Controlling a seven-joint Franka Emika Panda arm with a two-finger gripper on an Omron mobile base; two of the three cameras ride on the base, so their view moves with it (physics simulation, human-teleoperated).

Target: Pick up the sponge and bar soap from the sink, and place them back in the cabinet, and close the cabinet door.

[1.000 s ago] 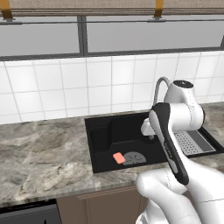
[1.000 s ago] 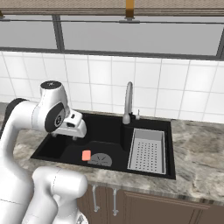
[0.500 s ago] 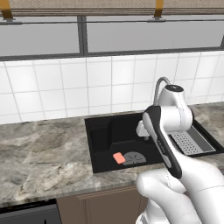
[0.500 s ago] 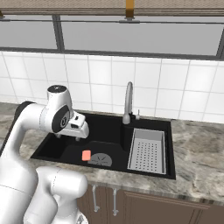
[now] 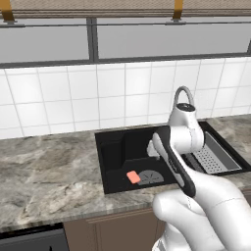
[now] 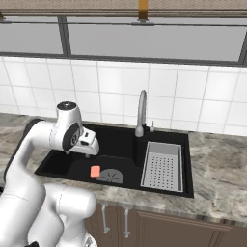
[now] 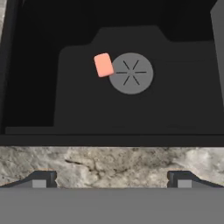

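Bar soap (image 7: 103,64) touching drain (image 7: 131,73), gripper (image 7: 108,179) wide, base views: faucet (image 6: 140,113)

White square-tiled wall (image 5: 73,98), wide window (image 6: 144,41) with dark frame above, grey marbled table (image 5: 44,171), brown lower cabinet doors (image 6: 159,231) with silver handles

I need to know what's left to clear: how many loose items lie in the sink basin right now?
1: the bar soap lies on the sink floor beside the round drain. The arm blocks part of the basin, so something else may be hidden.
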